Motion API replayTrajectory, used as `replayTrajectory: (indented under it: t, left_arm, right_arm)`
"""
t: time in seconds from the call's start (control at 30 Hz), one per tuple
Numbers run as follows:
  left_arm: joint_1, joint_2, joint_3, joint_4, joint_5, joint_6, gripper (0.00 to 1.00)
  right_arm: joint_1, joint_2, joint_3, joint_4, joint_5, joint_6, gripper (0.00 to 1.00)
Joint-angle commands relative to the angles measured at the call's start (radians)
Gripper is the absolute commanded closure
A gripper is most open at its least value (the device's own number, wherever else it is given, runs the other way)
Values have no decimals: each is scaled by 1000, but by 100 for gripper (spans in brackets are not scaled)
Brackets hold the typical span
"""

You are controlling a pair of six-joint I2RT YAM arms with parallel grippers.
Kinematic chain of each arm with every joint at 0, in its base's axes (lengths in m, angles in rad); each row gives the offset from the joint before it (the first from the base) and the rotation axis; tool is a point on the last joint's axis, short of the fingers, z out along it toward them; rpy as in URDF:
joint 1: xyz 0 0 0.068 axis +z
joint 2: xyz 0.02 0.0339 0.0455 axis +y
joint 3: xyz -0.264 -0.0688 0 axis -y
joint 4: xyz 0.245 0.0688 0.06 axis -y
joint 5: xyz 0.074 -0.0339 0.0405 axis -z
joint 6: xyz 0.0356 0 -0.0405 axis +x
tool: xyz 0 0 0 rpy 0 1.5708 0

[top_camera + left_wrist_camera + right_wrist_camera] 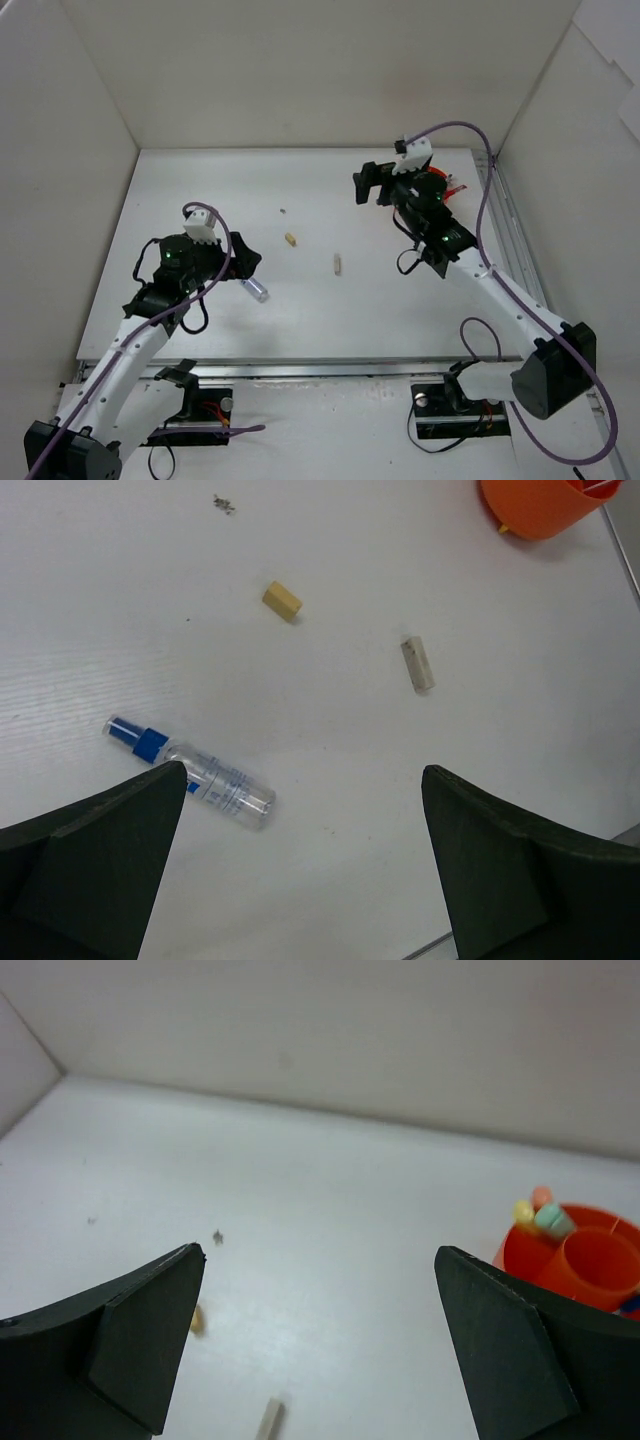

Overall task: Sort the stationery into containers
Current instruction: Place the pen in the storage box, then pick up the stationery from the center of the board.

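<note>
A clear tube with a blue cap [257, 290] lies on the white table just below my left gripper [245, 257]; in the left wrist view the tube [190, 771] lies by the left finger. My left gripper [303, 770] is open and empty. A yellow-beige stub [290, 239] [282, 599] and a grey-beige stub [338, 263] [418, 664] lie mid-table. The orange pot [575, 1265] stands at the back right and holds highlighters [540, 1215]. My right gripper [368, 183] [320, 1251] is open and empty, raised left of the pot.
White walls [300, 70] close in the table at the back and on both sides. A small dark speck [282, 211] lies behind the yellow stub. A metal rail [510, 230] runs along the table's right edge. The right arm hides most of the pot in the top view.
</note>
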Motion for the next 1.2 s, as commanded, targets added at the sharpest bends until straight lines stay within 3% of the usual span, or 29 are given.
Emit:
replayTrajectory:
  t: [0.0,0.17,0.3,0.43,0.73,0.9,0.97,1.0,1.17]
  left_arm:
    - [-3,-29,31,-45,-128,-46,0]
    - [-3,-78,-10,-42,-102,-76,0]
    - [-3,-101,6,-107,-181,-82,0]
    - [-3,-92,33,-154,-250,-89,0]
    - [-3,-110,49,-178,-261,-94,0]
    - [-3,-134,29,-164,-264,-99,0]
    - [-3,-131,36,-167,-260,-102,0]
    - [-3,-134,36,-167,-258,-100,0]
    - [-3,-138,23,-163,-257,-103,0]
  right_arm:
    - [112,135,154,-479,295,82,2]
    - [185,287,190,-553,241,159,2]
    - [226,423,234,-559,237,197,2]
    - [234,506,266,-581,259,252,2]
    - [258,647,305,-589,194,295,5]
    - [257,686,291,-589,180,320,32]
    - [258,690,293,-587,179,319,38]
    - [258,694,296,-587,183,317,47]
    - [258,703,302,-587,180,305,73]
